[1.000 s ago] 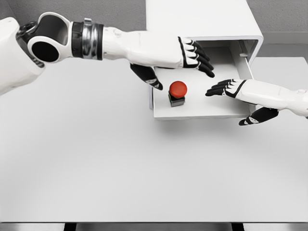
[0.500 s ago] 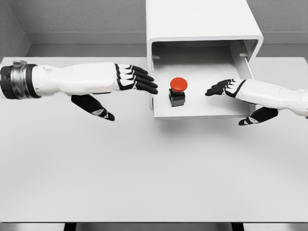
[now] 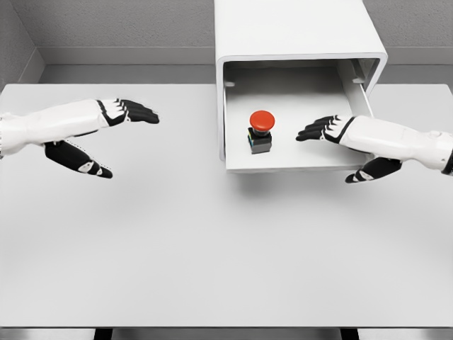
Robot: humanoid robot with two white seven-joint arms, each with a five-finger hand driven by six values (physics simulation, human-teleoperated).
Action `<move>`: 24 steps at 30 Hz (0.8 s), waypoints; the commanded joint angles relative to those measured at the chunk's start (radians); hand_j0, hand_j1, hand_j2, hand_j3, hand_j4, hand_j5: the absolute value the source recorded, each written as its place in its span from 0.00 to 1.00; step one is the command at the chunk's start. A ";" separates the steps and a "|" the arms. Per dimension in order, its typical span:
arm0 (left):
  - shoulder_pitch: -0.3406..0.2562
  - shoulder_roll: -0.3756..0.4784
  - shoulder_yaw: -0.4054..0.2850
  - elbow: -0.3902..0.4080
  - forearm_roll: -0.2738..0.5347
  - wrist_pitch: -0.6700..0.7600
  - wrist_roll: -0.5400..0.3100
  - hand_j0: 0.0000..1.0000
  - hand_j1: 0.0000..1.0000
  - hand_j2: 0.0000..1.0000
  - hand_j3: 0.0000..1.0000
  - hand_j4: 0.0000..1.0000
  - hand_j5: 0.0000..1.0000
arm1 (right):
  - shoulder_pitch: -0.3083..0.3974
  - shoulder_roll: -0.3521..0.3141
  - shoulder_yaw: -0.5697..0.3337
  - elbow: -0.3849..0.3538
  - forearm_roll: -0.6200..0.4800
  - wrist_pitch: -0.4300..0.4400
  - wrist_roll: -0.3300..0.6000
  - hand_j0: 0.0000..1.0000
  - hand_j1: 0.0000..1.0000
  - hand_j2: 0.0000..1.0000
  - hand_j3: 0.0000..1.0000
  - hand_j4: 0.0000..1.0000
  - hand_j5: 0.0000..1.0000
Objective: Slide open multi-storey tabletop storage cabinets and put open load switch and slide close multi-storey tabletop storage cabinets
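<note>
The white storage cabinet (image 3: 297,32) stands at the table's back, its bottom drawer (image 3: 294,161) pulled out toward me. Inside the drawer sits the load switch (image 3: 261,131), a red mushroom button on a dark base, upright and left of the drawer's middle. My right hand (image 3: 330,147) reaches in from the right, fingers spread over the drawer's right half, thumb below the drawer's front right corner; it holds nothing. My left hand (image 3: 120,134) hovers over the table's left side, well away from the cabinet, fingers extended and empty.
The white table (image 3: 212,248) stretches wide in front of the drawer. Grey walls close the back and the left corner. The table's front edge runs along the bottom of the view.
My left arm has pulled back from above the drawer, leftward across the table. The right hand has edged slightly left toward the switch. The switch and drawer stay put.
</note>
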 commanded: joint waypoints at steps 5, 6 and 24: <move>0.040 -0.048 -0.001 0.128 0.005 0.002 -0.001 1.00 1.00 1.00 1.00 1.00 1.00 | -0.011 0.038 0.008 0.008 0.022 -0.015 0.007 1.00 1.00 1.00 1.00 1.00 1.00; 0.043 -0.059 0.000 0.135 0.005 0.002 0.000 1.00 1.00 1.00 1.00 1.00 1.00 | -0.011 0.039 0.003 0.014 0.022 -0.015 0.007 1.00 1.00 1.00 1.00 1.00 1.00; 0.040 -0.076 0.017 0.156 0.005 0.002 0.005 1.00 1.00 1.00 1.00 1.00 1.00 | -0.035 0.081 -0.025 0.060 0.028 -0.015 0.018 1.00 1.00 1.00 1.00 1.00 1.00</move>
